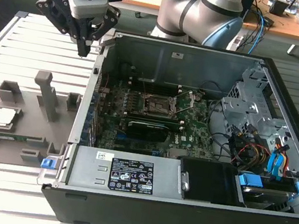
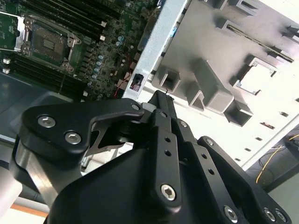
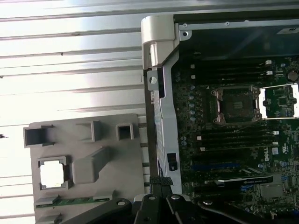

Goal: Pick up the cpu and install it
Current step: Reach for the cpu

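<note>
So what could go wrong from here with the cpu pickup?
1. The gripper hangs close to the case wall; a sideways move could clip it.
2. The cpu lies recessed in the grey holder, beside upright blocks; a descent slightly off could catch those or tilt the chip.

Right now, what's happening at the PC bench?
The arm's gripper hangs empty, fingers shut, above the slatted table, just outside the wall of the open computer case. The cpu lies in its grey holder tray, not yet picked up. The motherboard socket inside the case is open with no chip in it.
</note>
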Controlling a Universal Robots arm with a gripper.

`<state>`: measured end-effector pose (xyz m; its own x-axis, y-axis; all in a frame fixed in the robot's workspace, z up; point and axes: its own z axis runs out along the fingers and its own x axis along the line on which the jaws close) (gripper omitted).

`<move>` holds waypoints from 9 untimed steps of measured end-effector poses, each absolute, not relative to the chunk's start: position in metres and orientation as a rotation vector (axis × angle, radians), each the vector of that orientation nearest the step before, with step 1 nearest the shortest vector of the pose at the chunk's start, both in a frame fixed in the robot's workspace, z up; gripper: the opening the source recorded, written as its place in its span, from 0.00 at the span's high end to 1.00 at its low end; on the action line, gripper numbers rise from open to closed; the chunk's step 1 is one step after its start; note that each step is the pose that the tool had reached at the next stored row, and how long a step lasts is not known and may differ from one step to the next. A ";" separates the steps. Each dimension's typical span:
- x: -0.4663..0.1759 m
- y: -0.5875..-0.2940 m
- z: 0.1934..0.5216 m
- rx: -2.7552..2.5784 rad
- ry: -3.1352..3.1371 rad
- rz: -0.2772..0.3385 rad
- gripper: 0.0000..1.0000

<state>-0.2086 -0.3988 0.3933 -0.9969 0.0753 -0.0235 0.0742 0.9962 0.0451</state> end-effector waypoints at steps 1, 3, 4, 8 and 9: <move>-0.209 -0.399 0.393 0.117 3.113 0.069 0.89; -0.212 -0.399 0.393 0.117 3.113 0.069 0.89; -0.213 -0.399 0.393 0.117 3.113 0.069 0.89; -0.219 -0.399 0.393 0.117 3.113 0.069 0.89; -0.220 -0.399 0.393 0.117 3.114 0.069 0.89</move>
<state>-0.2203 -0.3989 0.3933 -0.9969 0.0753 -0.0235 0.0742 0.9962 0.0451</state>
